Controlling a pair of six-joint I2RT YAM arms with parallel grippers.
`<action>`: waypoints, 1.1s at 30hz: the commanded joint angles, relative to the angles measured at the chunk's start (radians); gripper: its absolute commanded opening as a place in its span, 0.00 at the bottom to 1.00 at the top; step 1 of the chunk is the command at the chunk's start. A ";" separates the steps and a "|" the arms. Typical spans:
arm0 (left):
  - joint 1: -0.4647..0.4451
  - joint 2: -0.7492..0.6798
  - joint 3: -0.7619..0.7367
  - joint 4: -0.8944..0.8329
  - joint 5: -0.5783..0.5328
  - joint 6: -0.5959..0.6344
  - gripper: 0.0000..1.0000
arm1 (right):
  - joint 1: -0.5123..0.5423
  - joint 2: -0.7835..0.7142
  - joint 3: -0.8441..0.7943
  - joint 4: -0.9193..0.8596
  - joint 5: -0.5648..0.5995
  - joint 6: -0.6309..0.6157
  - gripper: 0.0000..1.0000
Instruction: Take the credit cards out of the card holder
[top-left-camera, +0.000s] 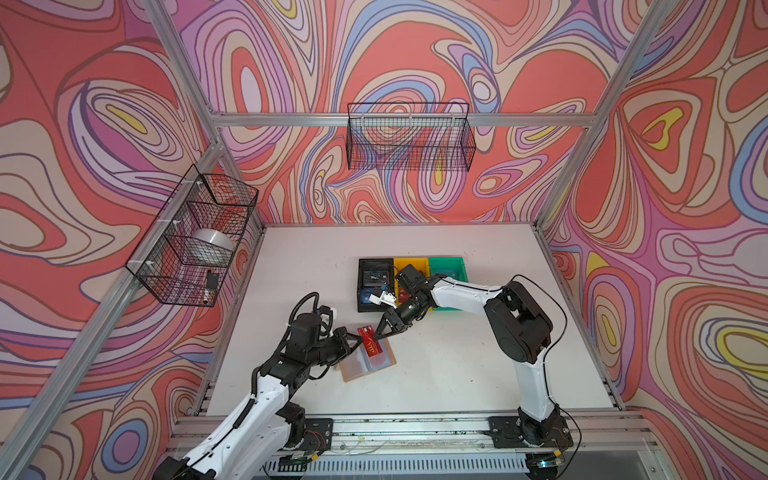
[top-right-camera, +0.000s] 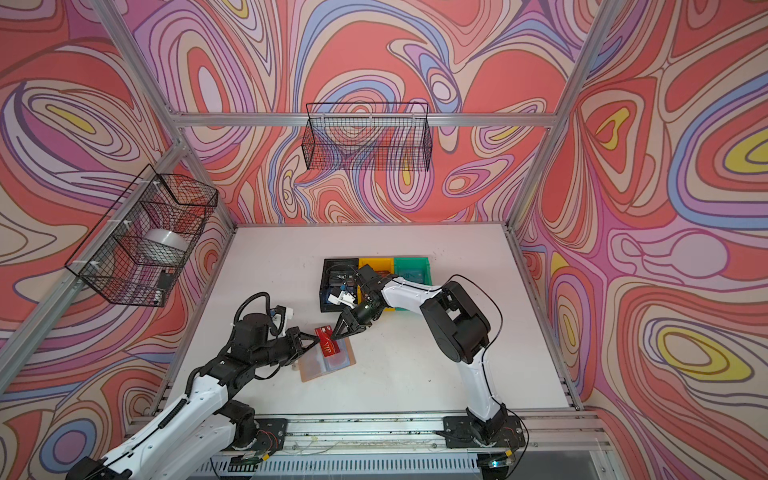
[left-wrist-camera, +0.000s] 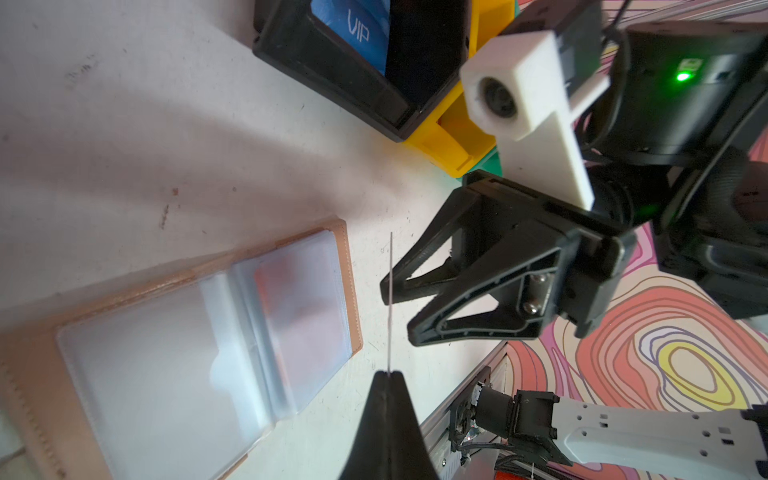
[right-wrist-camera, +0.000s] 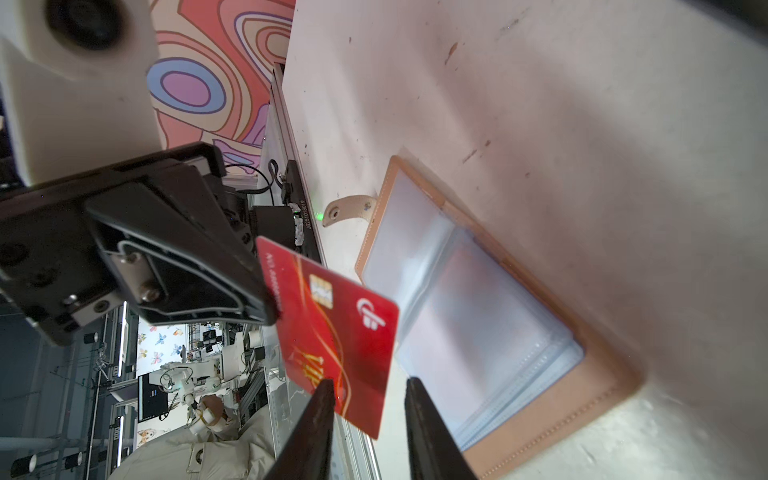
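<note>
1. While I watched, the left gripper (right-wrist-camera: 270, 309) pinched the red card (right-wrist-camera: 332, 328) above the card holder (right-wrist-camera: 615, 390).
2. The right gripper (top-left-camera: 379, 334) stood spread astride it, perhaps touching.
3. The blue card (left-wrist-camera: 353, 29) lay in the black bin (left-wrist-camera: 332, 79).

Right half of table (top-left-camera: 478, 374) spanned by right arm. Near left crowded: card holder (top-left-camera: 368, 363) spread flat, red card (top-left-camera: 370, 340) pinched above it by left gripper (top-left-camera: 357, 336), right gripper (top-left-camera: 377, 335) at same card, jaws parted. Black bin (top-left-camera: 360, 286), yellow bin (top-left-camera: 409, 261) and green bin (top-left-camera: 446, 260) in touching row block far centre; right forearm slants over them. Table left of bins free.
</note>
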 joint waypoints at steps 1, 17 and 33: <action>0.005 -0.013 -0.018 0.041 0.009 -0.018 0.00 | 0.003 0.025 0.005 0.008 -0.005 -0.014 0.33; 0.005 -0.012 -0.053 0.087 0.010 -0.041 0.00 | 0.021 0.011 -0.045 0.128 -0.147 0.042 0.34; 0.005 -0.011 -0.065 0.038 -0.004 -0.025 0.00 | 0.030 -0.019 -0.046 0.167 -0.209 0.055 0.23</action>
